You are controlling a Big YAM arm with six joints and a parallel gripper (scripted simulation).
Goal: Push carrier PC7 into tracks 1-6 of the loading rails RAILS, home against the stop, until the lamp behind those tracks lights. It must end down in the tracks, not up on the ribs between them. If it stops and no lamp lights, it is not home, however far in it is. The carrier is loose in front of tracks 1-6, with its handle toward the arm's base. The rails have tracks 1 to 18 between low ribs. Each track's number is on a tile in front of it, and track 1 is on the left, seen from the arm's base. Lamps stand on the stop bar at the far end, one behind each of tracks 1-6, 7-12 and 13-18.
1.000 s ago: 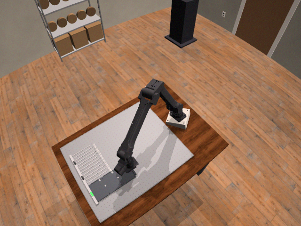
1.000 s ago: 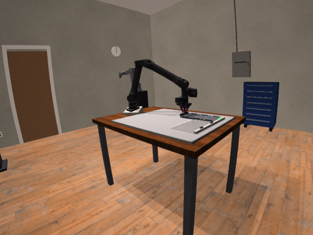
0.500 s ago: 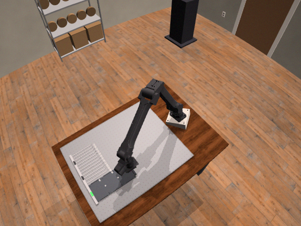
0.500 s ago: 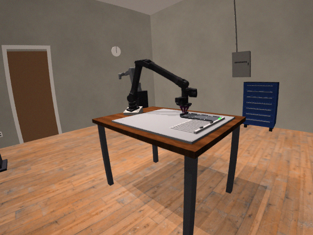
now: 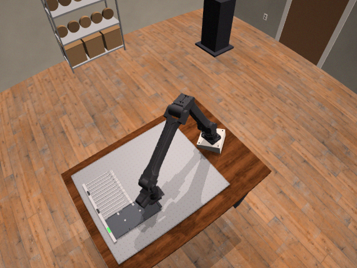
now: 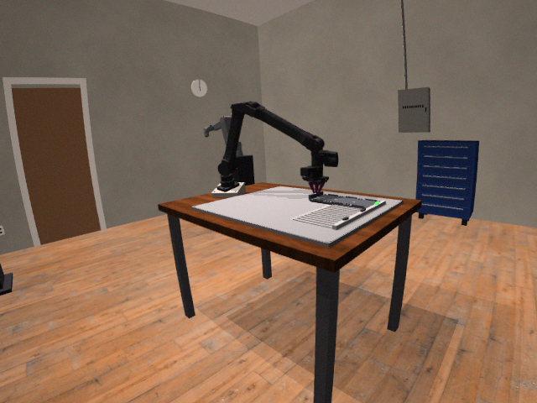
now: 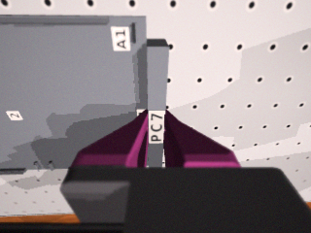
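The dark grey carrier PC7 lies flat in the rails at the near end, over the low-numbered tracks, its far edge at the white stop bar. A green lamp is lit on the stop bar behind it; it also shows in the exterior view. My gripper is shut on the carrier's upright grey handle, which bears the label PC7. The carrier's top fills the left of the wrist view, with tiles A1 and 2 on it. The gripper shows above the carrier's near end.
The rest of the rails lies bare, with two dark unlit lamps on the stop bar. The rails sit on a grey perforated mat on a wooden table. The arm's base stands at the far corner.
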